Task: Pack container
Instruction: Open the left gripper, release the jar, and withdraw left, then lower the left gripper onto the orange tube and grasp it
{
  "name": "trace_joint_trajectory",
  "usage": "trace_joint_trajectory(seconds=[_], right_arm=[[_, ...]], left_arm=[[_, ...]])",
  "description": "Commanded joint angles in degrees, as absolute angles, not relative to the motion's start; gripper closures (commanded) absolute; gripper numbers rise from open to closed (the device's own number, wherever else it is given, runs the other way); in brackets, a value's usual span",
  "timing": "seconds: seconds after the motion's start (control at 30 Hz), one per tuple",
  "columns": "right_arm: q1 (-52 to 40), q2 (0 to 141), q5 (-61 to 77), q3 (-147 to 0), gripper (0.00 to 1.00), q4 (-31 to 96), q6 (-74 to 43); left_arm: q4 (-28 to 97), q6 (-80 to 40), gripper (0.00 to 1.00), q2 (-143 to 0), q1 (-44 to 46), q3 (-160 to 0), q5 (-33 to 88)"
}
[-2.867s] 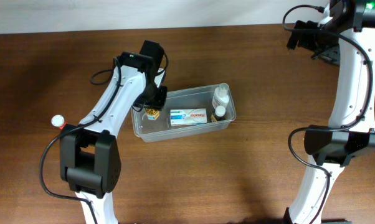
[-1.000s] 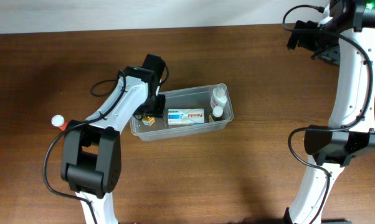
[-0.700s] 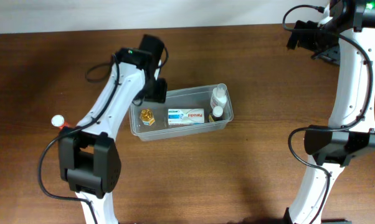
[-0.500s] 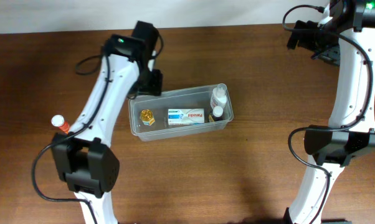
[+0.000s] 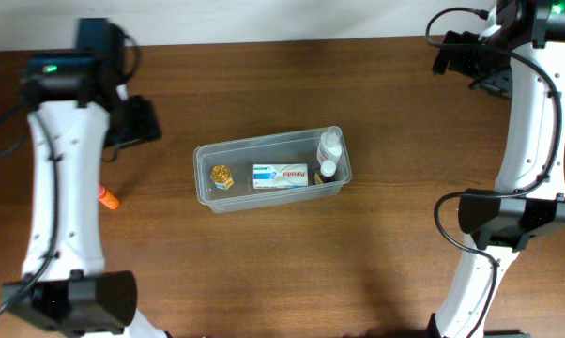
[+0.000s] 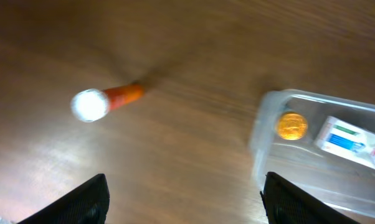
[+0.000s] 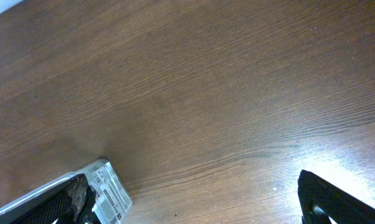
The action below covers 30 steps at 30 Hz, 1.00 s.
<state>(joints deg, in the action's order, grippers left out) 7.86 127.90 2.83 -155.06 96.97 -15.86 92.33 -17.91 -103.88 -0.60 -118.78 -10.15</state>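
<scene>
The clear container (image 5: 267, 195) sits mid-table. It holds a gold-capped little jar (image 5: 222, 175), a white-and-blue box (image 5: 283, 175) and two white bottles (image 5: 331, 145). My left gripper (image 5: 140, 122) hangs far left of it, open, nothing between its fingers. In the left wrist view the left gripper (image 6: 186, 186) looks down on bare wood, with the container (image 6: 265, 134) at the right and the jar (image 6: 291, 125) inside it. An orange tube with a white cap (image 6: 106, 101) lies on the table to the left. My right gripper (image 5: 459, 52) is open at the far back right, empty.
The orange tube (image 5: 108, 198) shows beside the left arm, partly hidden by it. In the right wrist view the right gripper (image 7: 194, 186) is over bare wood, with a pale labelled object (image 7: 108, 190) beside its left finger. The wall edge runs along the table's back.
My left gripper let go of the gold-capped jar inside the container, rose out, and swung far to the left, its jaws widening. The right arm has not moved.
</scene>
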Motion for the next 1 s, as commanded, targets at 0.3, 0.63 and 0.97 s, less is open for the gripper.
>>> trace_joint_trajectory(seconds=[0.3, 0.63, 0.97], right_arm=[[7.9, 127.94, 2.33, -155.02, 0.02, 97.27, -15.97], [7.9, 127.94, 2.33, -155.02, 0.02, 97.27, -15.97], [7.9, 127.94, 2.33, -155.02, 0.02, 97.3, -15.97]], left_arm=[[83.7, -19.92, 0.2, -102.56, -12.47, -108.73, -9.04], [73.71, -19.86, 0.2, -102.59, -15.44, -94.52, -7.75], [68.77, -19.86, 0.2, -102.63, -15.73, -88.84, -7.79]])
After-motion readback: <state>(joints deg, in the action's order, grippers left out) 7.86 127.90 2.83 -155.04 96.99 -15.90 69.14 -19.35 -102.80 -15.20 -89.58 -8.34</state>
